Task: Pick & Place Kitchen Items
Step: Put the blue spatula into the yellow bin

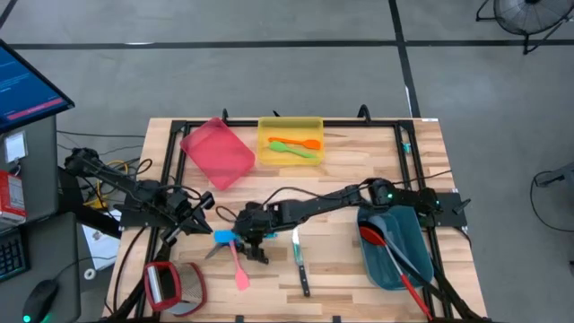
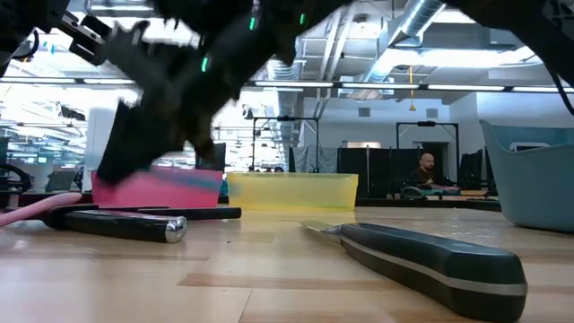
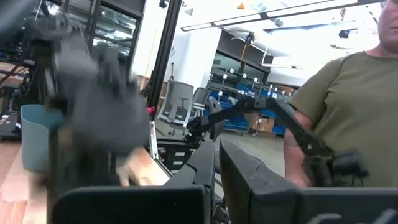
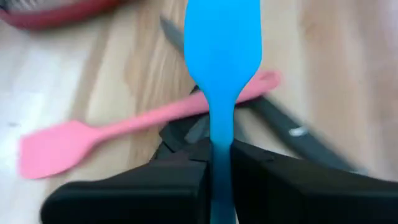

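Wooden bench [image 1: 359, 269] is lying bare at its front edge; right claw [image 4: 221, 163] is gripping flat blue spatula [image 4: 222, 56] over pink spatula [image 4: 93, 134]; left claw [image 1: 204, 208] is sitting closed.

Blue spatula [image 4: 222, 68], pink spatula [image 4: 81, 140], orange spatula [image 1: 296, 143], green spatula [image 1: 297, 153], yellow bin [image 1: 289, 130], pink bin [image 1: 217, 152], teal bin [image 1: 400, 249].

My two arms are dark, nearly black, jointed links with black cables looped alongside (small green lights glow on the right one). My right tool [image 4: 221, 177] ends in two blocky matte-black fingers.
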You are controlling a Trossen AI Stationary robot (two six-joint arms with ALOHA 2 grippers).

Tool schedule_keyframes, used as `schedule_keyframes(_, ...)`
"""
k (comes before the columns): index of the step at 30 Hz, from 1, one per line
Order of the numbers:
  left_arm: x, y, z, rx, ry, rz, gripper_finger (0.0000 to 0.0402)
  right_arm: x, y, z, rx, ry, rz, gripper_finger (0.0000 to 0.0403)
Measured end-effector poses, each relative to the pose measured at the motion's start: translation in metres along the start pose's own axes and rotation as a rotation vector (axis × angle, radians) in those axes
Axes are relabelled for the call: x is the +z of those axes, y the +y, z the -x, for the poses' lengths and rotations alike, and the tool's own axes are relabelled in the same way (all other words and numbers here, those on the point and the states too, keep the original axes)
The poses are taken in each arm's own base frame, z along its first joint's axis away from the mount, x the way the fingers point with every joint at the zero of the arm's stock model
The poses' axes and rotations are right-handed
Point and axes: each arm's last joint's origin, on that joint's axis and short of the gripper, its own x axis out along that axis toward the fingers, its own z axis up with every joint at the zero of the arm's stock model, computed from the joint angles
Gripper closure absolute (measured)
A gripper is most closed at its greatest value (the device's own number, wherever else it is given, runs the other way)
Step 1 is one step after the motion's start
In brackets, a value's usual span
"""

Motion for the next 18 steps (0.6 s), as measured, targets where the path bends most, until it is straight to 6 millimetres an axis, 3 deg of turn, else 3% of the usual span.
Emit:
schedule_keyframes(5,0.000,0.000,0.000,-0.001,-0.002,0.000,0.0394,0.022,-0.008,0.050,-0.016,0.020,0.015,0.0383)
schedule_keyframes(14,0.000,0.000,0.000,-0.001,-0.003,0.000,0.0394,0.020,-0.018,0.148,-0.042,0.288,0.141,0.0383)
schedule_keyframes(18,0.001,0.000,0.000,-0.002,-0.005,-0.001,0.0394,0.033,-0.018,0.201,0.101,0.200,0.154,0.0383)
